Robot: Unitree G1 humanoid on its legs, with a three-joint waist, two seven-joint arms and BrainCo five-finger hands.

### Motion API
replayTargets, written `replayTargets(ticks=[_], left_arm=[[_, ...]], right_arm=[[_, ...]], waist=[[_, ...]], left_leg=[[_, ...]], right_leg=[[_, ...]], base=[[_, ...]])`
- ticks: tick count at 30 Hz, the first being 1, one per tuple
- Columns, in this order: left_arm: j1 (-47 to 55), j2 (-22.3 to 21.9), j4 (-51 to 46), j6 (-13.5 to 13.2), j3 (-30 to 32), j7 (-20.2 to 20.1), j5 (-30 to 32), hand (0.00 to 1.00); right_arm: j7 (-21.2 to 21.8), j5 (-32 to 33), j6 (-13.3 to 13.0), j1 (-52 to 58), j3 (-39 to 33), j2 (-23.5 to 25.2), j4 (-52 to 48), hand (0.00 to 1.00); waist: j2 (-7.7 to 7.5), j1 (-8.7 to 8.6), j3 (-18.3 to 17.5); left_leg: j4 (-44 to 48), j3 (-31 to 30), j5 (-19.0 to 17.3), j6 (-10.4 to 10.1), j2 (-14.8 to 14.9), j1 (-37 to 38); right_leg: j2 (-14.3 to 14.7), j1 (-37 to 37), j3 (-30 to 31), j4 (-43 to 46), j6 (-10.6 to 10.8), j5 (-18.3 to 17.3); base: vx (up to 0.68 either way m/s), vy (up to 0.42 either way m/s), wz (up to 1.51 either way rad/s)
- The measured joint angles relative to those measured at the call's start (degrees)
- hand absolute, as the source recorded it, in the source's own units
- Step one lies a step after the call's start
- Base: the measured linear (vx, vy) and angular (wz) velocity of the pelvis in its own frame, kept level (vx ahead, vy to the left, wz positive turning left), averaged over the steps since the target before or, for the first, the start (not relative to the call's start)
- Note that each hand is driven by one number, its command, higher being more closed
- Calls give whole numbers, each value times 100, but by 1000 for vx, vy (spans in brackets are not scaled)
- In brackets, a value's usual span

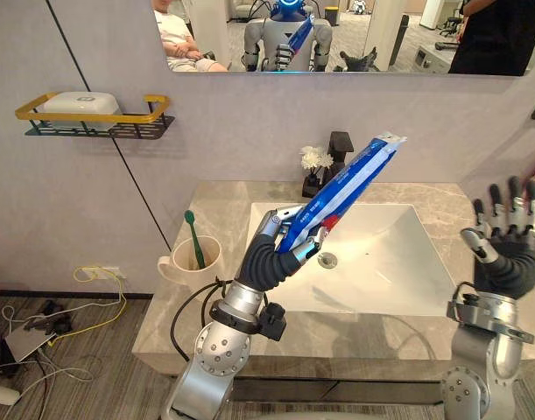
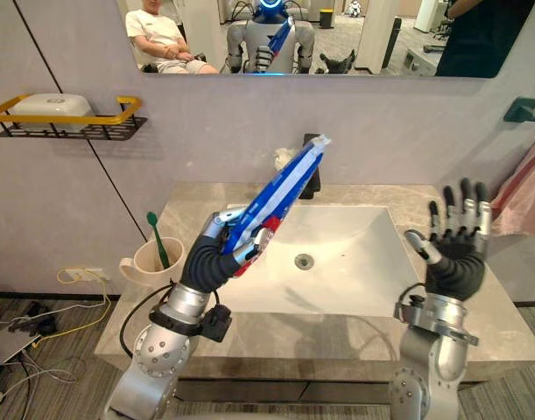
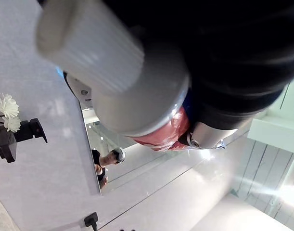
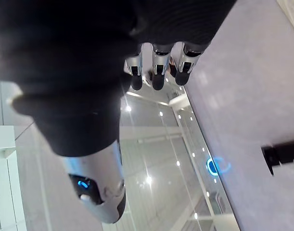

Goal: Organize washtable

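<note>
My left hand is shut on the lower end of a long blue, white and red toothpaste tube, held up slanting over the left side of the white sink. The tube's red end shows past the fingers in the left wrist view. A cream cup with a green toothbrush stands on the marble counter left of the sink. My right hand is raised at the sink's right edge, fingers straight and spread, holding nothing.
A black faucet and a small vase of white flowers stand behind the sink. A yellow-rimmed wall shelf with a white soap box hangs at upper left. The mirror above reflects a seated person.
</note>
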Motion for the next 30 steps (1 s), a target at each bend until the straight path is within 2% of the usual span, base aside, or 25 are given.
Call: replayTargets(ticks=[7, 12, 17, 24, 30], left_arm=[[-190, 21, 258, -68, 55, 59, 22, 100], [-365, 21, 555, -67, 37, 178, 126, 100], [-529, 18, 750, -70, -31, 357, 142, 100], [-779, 16, 1048, -90, -257, 500, 300, 100], [-811, 18, 1171, -234, -369, 513, 325, 100]], right_arm=[[458, 354, 247, -40, 1104, -117, 75, 0], [625, 1154, 444, -285, 2145, -197, 179, 0], [804, 1726, 601, -513, 2796, -306, 247, 0], [786, 2134, 570, -758, 3016, -374, 338, 0], [648, 2171, 544, -937, 3027, -525, 356, 0]], waist=[[8, 0, 122], [49, -17, 238], [37, -4, 243], [34, -15, 245], [-8, -18, 275]], left_leg=[[-1, -52, 41, 64, -80, -32], [-16, -58, 84, 130, -139, -97], [-28, -71, 98, 146, -151, -97], [-90, -82, 123, 165, -163, -89], [-103, -80, 137, 186, -180, -99]], right_leg=[[-66, -3, -12, -45, -8, 64], [-100, -5, -4, -218, -8, 214], [-103, -4, -10, -225, -11, 216], [-102, -12, -9, -246, -61, 251], [-108, -3, 7, -329, -79, 321]], base=[[-59, 10, 3], [-43, 16, -1], [0, 0, 0], [0, 0, 0], [-5, 2, -1]])
